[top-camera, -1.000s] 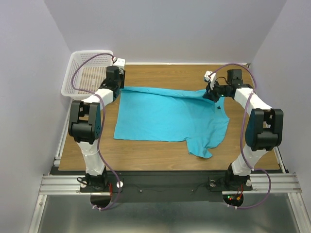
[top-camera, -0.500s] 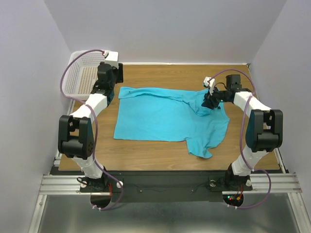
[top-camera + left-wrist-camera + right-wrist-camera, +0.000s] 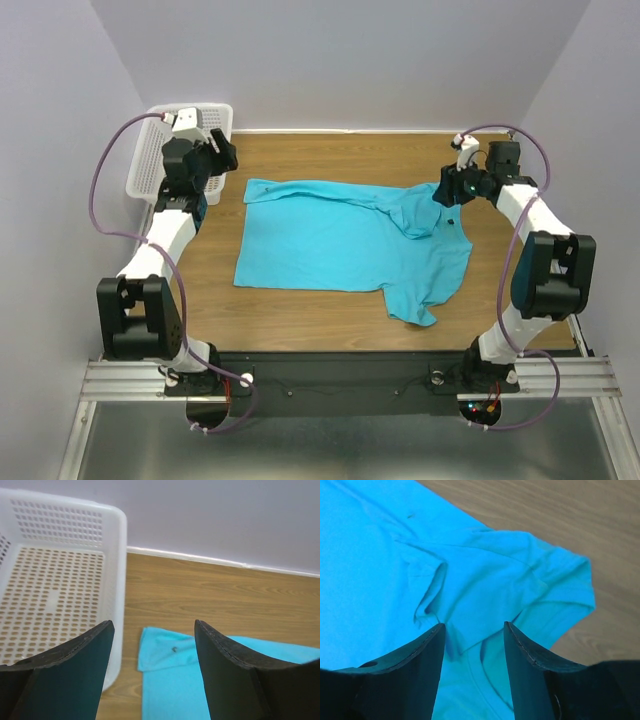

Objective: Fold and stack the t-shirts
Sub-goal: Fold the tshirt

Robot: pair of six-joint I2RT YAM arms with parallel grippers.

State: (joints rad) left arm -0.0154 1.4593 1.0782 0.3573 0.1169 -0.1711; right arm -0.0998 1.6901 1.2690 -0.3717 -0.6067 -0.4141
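One turquoise t-shirt point(image 3: 340, 240) lies spread on the wooden table, its far right part folded over in a crumpled flap point(image 3: 415, 212). My left gripper point(image 3: 222, 155) hovers open beside the shirt's far left corner, with nothing between its fingers. In the left wrist view that gripper point(image 3: 154, 627) frames the shirt corner point(image 3: 170, 655), which carries a small dark mark. My right gripper point(image 3: 447, 190) stands open just right of the flap. In the right wrist view it point(image 3: 474, 626) hangs over the t-shirt's folded cloth point(image 3: 485, 570) and holds nothing.
A white mesh basket point(image 3: 150, 170) stands at the table's far left corner, right next to my left gripper, and its wall point(image 3: 116, 580) fills the left of the left wrist view. Walls close in the table point(image 3: 300, 310) at the back and on both sides.
The right gripper opened, let go of the shirt's far right part and drew back to the right. The left gripper opened wider and swung back left toward the basket.
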